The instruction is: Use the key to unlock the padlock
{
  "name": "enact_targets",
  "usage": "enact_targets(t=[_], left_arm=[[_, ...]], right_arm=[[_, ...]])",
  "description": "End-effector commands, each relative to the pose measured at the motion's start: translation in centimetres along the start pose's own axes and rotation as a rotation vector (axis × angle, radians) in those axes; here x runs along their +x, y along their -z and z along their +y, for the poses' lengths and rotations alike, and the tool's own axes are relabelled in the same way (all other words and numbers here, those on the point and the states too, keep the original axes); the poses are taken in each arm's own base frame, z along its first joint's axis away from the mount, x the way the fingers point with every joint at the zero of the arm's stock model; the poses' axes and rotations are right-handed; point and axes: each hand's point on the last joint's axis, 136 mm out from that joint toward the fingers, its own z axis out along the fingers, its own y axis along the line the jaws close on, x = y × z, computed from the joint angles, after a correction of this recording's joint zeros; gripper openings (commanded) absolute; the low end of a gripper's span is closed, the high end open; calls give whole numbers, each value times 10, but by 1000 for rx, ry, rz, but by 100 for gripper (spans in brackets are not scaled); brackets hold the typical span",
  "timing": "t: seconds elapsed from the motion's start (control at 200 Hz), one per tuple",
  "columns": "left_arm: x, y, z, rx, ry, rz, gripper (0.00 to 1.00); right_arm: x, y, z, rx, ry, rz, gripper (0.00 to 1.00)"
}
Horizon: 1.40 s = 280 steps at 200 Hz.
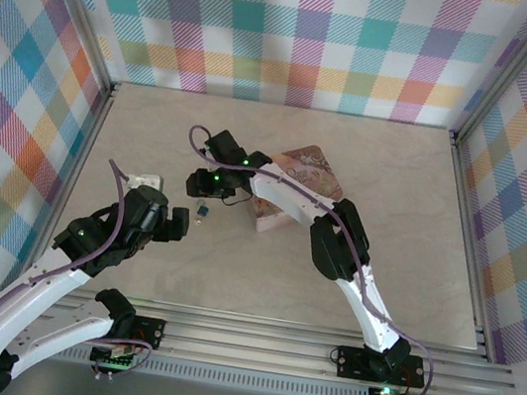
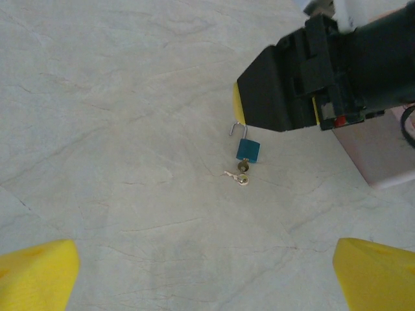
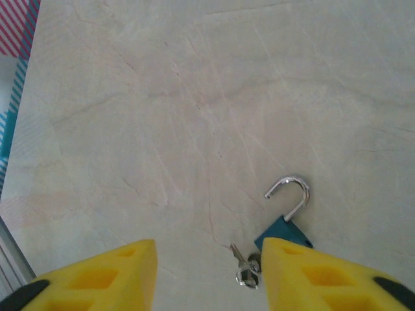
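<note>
Where both arms meet over marbled beige tabletop (image 3: 130,97), tiny teal-blue padlock (image 3: 282,232) lies flat, thin metal shackle free at one end. Small silver key (image 3: 246,269) touches padlock's base. Right gripper (image 3: 207,249) above: yellow fingers (image 3: 311,278) apart, gripping nothing, padlock just beside one. Left gripper (image 2: 207,259) spread wide, empty, near. Pink picture-printed rectangular tin (image 1: 297,178) close by.

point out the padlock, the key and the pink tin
padlock (image 2: 248,150), left wrist view, teal body
key (image 2: 243,167), left wrist view, head below the body
pink tin (image 1: 310,170), top external view, printed lid
</note>
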Motion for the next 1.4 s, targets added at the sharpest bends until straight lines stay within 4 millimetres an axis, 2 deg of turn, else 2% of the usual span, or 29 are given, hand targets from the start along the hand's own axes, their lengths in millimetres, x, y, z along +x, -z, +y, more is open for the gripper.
enact_targets(t=[0.0,0.075,0.18,0.27,0.305,0.455,0.58,0.685,0.885,0.99,1.09,1.19,1.315,1.395], left_arm=[[-9,1,-5,37,0,-34,100],[-18,3,-12,65,-15,-61,100],[-35,3,-15,67,-27,-105,100],[-51,-1,-12,28,-28,-154,100],[-57,-4,-11,17,-34,-172,100],[-74,-18,-5,-25,-103,-262,100],[-75,-40,-1,-42,-177,-285,100],[-79,-55,-5,-40,-254,-361,100],[-73,-90,17,-57,-144,-386,100],[-69,-107,27,-74,-108,-417,100],[-62,-123,32,-69,-89,-419,100],[-49,-145,40,-73,-87,-363,100],[-42,-165,42,-64,-88,-345,100],[-44,-171,42,-53,-72,-375,100]], right_arm=[[-24,69,27,23,125,-111,52],[-30,102,27,71,182,-175,58],[-31,146,11,157,229,-255,72],[-26,183,-17,250,231,-332,95],[-21,197,-32,293,226,-363,100],[5,249,-117,513,128,-511,100],[51,275,-202,639,-69,-556,100],[84,297,-249,746,-136,-593,100],[111,315,-298,880,-21,-725,100],[119,327,-315,925,-46,-747,100],[122,334,-325,943,-36,-807,100],[134,338,-342,939,-95,-865,100],[143,334,-354,889,-129,-935,100],[134,334,-351,858,-91,-965,100]])
